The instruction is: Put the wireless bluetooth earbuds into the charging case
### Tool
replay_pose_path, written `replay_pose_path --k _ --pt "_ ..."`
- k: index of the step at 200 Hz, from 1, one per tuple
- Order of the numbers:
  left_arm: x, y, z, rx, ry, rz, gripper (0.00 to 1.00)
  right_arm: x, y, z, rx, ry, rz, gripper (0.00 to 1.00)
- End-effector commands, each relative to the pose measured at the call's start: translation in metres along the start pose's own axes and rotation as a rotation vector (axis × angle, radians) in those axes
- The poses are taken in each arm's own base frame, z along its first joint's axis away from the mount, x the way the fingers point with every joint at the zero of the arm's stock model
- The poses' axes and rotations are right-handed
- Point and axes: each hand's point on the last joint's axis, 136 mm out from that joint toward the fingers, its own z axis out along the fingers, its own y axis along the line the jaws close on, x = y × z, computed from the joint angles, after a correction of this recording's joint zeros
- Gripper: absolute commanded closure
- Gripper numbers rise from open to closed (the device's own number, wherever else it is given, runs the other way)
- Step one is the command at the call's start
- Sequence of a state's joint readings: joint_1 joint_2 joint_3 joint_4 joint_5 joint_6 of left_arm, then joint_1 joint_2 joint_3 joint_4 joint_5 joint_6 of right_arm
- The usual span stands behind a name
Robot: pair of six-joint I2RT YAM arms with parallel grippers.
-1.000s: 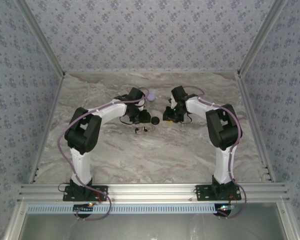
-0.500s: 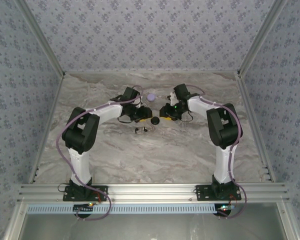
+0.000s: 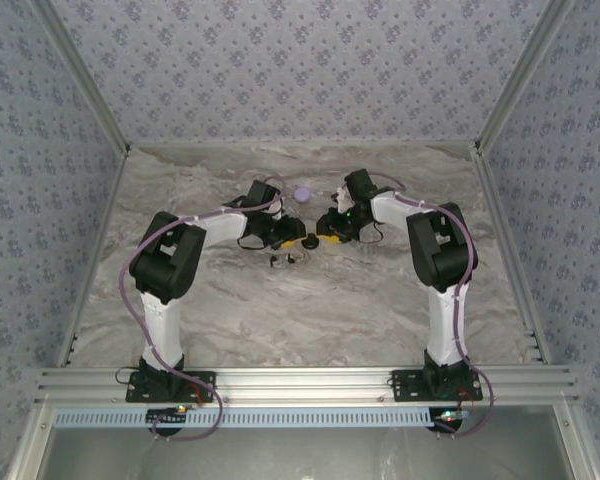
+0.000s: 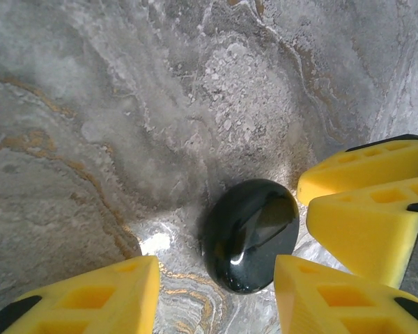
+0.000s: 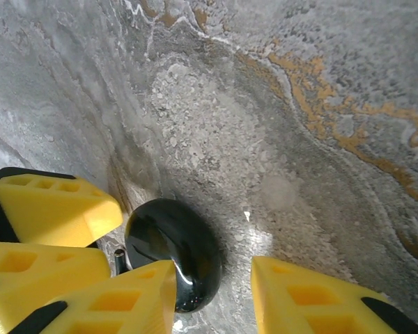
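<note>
— Marble table (image 3: 380, 290), status?
— Arms meet mid-table. left gripper (image 4: 216, 264) partly open, straddling charging case (image 4: 249, 233), no clamp. right gripper (image 5: 214, 270) partly open, case by one finger. earbuds (image 3: 280, 262) loose, nr case, nearside.

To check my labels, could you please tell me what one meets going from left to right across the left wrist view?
The left gripper's lower-left finger → charging case → right gripper's fingers at the right edge.
</note>
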State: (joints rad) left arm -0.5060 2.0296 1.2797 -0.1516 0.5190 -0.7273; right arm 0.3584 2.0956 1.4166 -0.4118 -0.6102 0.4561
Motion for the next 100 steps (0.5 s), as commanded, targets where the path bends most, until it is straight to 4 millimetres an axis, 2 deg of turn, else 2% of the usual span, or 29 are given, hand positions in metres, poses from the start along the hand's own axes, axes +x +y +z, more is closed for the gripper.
replay_pose_path --k 1,100 --pt "0.006 0.001 0.010 0.024 0.027 -0.014 0.53 0.000 0.007 0.005 -0.026 0.025 0.001 0.66" --pt "0.016 -0.007 0.026 0.066 0.065 -0.025 0.54 0.014 -0.001 0.016 -0.020 0.067 0.028 0.74"
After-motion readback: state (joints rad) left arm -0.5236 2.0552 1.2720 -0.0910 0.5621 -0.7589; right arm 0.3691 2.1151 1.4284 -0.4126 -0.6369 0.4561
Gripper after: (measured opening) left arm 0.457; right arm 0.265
